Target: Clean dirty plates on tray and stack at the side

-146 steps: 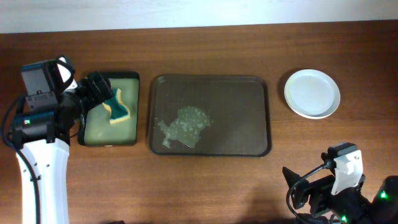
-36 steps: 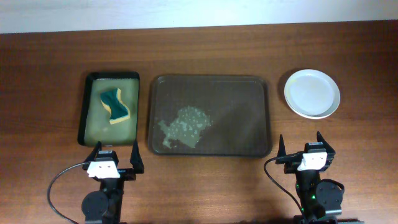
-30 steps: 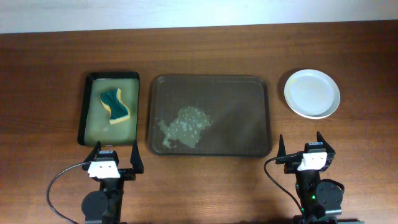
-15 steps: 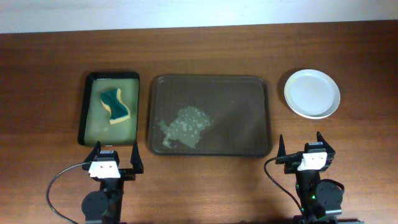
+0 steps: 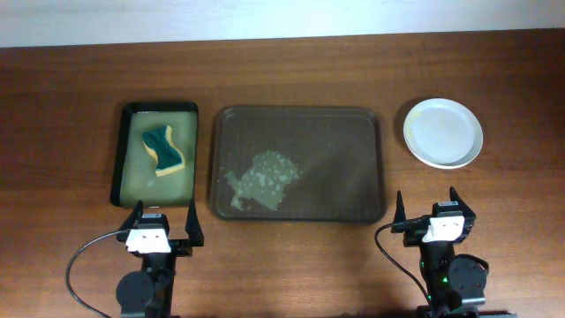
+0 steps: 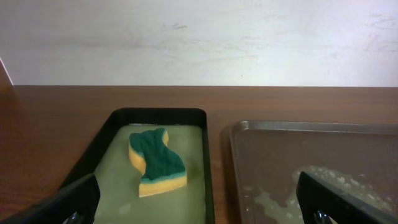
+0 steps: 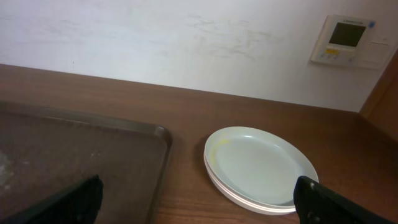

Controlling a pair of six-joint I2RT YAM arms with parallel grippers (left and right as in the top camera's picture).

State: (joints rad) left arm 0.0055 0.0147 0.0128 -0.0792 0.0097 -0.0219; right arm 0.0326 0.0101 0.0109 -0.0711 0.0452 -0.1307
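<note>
A stack of white plates [image 5: 443, 132] sits on the table right of the dark brown tray [image 5: 344, 150]. The right wrist view shows the stack [image 7: 261, 165] with two rims visible and a faint yellowish mark at the top plate's left edge. The tray holds no plates, only a patch of soapy foam [image 5: 260, 179]. My left gripper [image 5: 165, 216] is open and empty at the table's front, facing the small black tray. My right gripper [image 5: 427, 210] is open and empty at the front right, facing the plates.
A green and yellow sponge [image 5: 164, 148] lies in the small black tray [image 5: 128, 177] of greenish liquid, left of the brown tray; it also shows in the left wrist view [image 6: 155, 162]. A white wall runs behind the table.
About five seconds ago my left gripper was over the black tray by the sponge and my right arm was raised at the front right. Both now rest at the front edge. Nothing moved in the last second.
</note>
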